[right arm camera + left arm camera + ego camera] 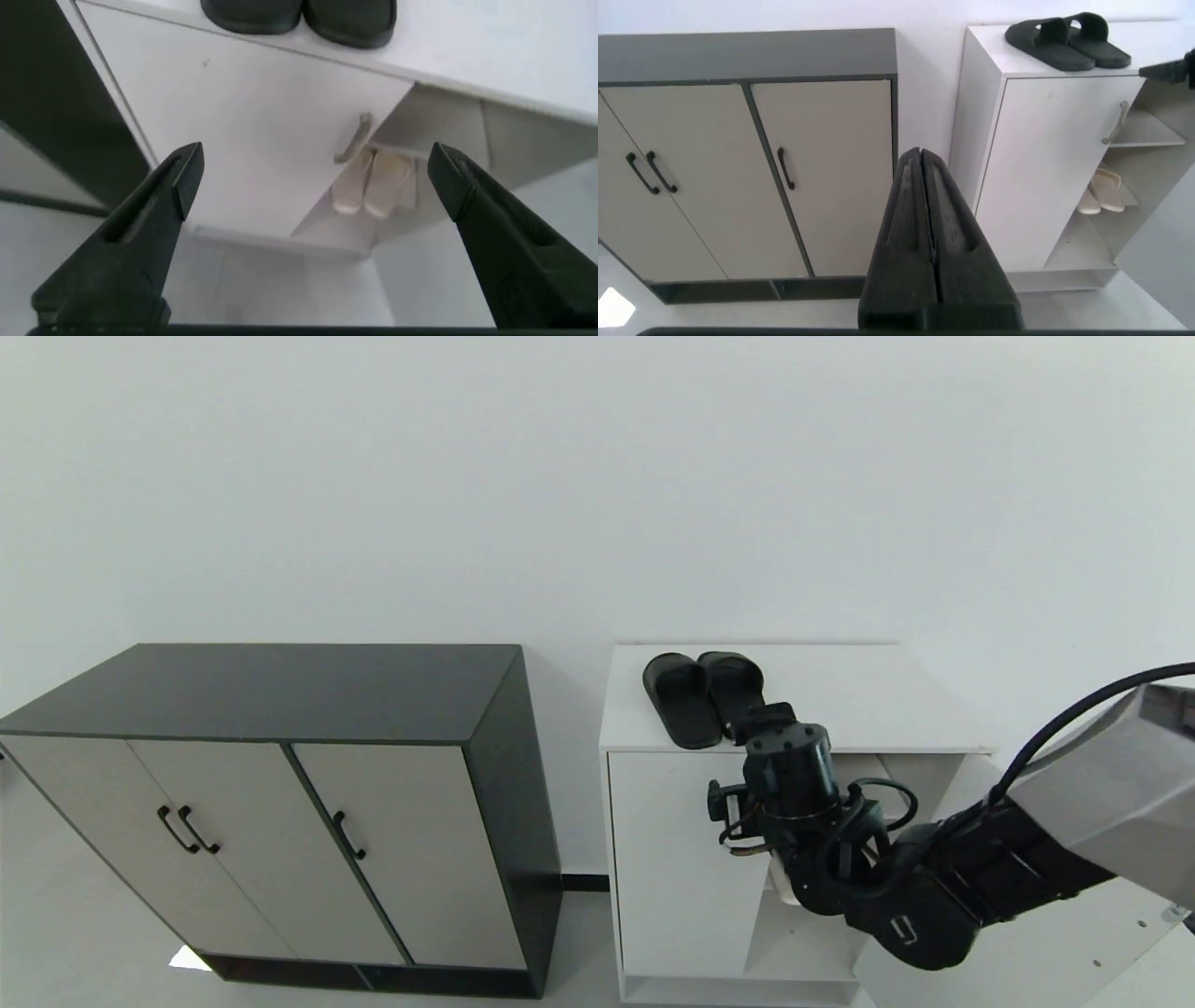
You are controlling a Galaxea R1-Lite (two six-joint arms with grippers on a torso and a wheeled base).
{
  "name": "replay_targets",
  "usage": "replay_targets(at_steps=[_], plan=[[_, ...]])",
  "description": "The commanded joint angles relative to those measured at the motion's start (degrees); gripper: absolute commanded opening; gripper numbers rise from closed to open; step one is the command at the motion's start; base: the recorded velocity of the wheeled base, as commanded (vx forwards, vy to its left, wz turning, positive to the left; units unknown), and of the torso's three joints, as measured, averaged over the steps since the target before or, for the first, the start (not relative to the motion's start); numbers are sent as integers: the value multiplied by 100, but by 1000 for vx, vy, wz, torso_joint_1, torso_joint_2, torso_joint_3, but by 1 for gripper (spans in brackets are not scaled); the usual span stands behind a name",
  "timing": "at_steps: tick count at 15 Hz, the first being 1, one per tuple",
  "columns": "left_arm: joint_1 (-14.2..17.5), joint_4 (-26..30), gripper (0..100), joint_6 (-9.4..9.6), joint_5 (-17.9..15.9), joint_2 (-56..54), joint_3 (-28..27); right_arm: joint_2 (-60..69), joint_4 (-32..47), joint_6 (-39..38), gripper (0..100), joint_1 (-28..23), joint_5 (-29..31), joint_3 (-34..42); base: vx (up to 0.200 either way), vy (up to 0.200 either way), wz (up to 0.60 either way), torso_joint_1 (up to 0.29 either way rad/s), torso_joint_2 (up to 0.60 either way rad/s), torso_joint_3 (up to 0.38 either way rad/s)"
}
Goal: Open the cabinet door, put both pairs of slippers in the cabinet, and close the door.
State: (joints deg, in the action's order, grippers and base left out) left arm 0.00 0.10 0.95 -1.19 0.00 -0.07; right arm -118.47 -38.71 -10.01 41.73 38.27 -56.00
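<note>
A pair of black slippers lies side by side on top of the white cabinet. Its left door is closed, with a handle at its edge. The right side stands open, and a pale pair of slippers rests on a shelf inside. My right gripper is open, just in front of the cabinet's top edge and below the black slippers. The left gripper is shut and holds nothing, well back from both cabinets.
A dark cabinet with three closed light doors and black handles stands left of the white one. The white cabinet's open door swings out at the lower right. Bare floor lies in front.
</note>
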Motion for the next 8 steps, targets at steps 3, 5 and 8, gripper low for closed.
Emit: replay_targets(at_steps=[3, 5, 8], plan=[[0, -1, 0, 19, -4, 9, -1, 236, 100, -476, 100, 20, -337, -288, 67, 0, 0, 1, -1, 1], [0, -1, 0, 19, -4, 9, -1, 61, -322, -432, 100, -51, -460, -218, 200, 0, 0, 2, 2, 0], [0, -1, 0, 19, -12, 9, -1, -229, -682, -397, 100, -165, -487, -209, 200, 0, 0, -2, -9, 1]])
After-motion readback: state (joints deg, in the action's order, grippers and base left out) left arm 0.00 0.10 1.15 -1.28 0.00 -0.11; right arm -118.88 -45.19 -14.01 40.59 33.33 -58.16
